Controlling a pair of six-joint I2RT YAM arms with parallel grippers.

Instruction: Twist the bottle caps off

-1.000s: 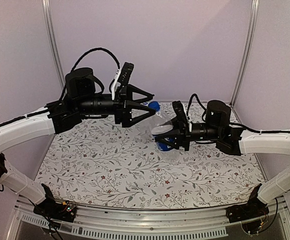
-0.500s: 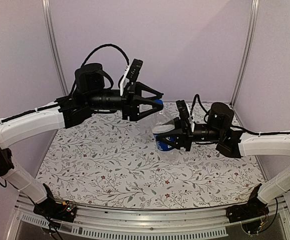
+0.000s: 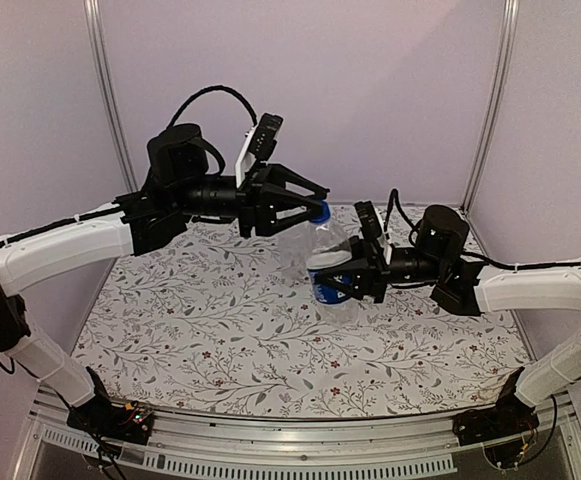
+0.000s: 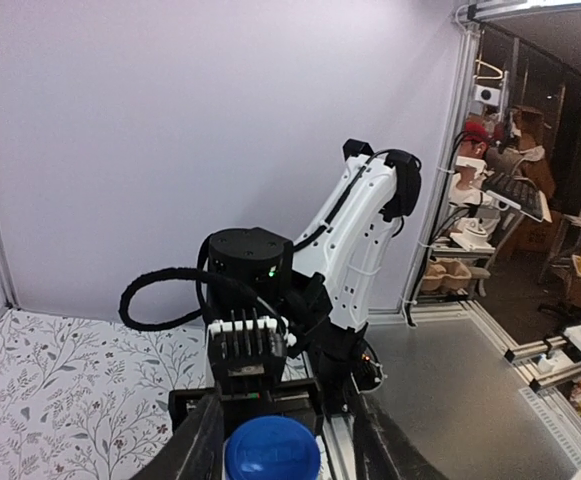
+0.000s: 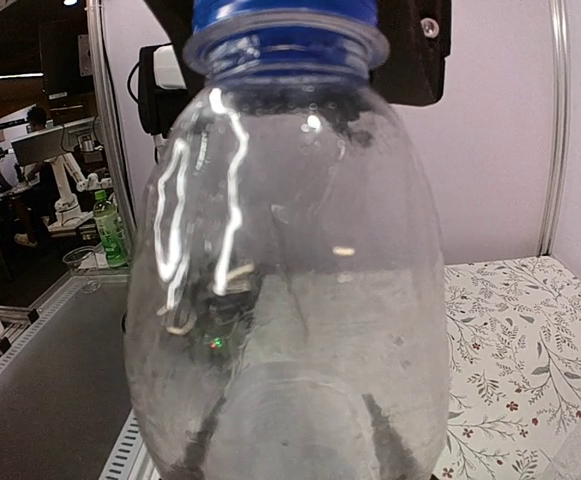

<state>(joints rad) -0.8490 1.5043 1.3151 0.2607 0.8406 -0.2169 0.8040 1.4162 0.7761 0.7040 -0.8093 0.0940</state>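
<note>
Top external: bottle (image 3: 331, 262) is being held near upright over the middle-right of the counter (image 3: 200, 330), long axis close to vertical and leaning slightly toward the left arm. Its blue cap (image 3: 319, 212) is pointing up. Cannot tell whether the base is touching the counter.

Right end effector (image 3: 348, 281) is coming in from the right and clamping the bottle's lower body at the dark blue label band (image 3: 327, 287). In the right wrist view the clear body is filling the frame with the cap at the top edge.

Left end effector (image 3: 313, 210) is reaching in level from the left, jaws narrow and straddling the cap. In the left wrist view the cap is sitting between the two fingers (image 4: 202, 445), close against one, with a sliver of gap at the other. Cannot tell whether it is gripping.

Open counter is lying to the left of the bottle and in front of it. The back wall (image 3: 370, 90) and a right frame post (image 3: 490, 100) are standing near, behind it.

A floral-print cloth is covering the counter, and plain lilac walls are enclosing it on three sides.
</note>
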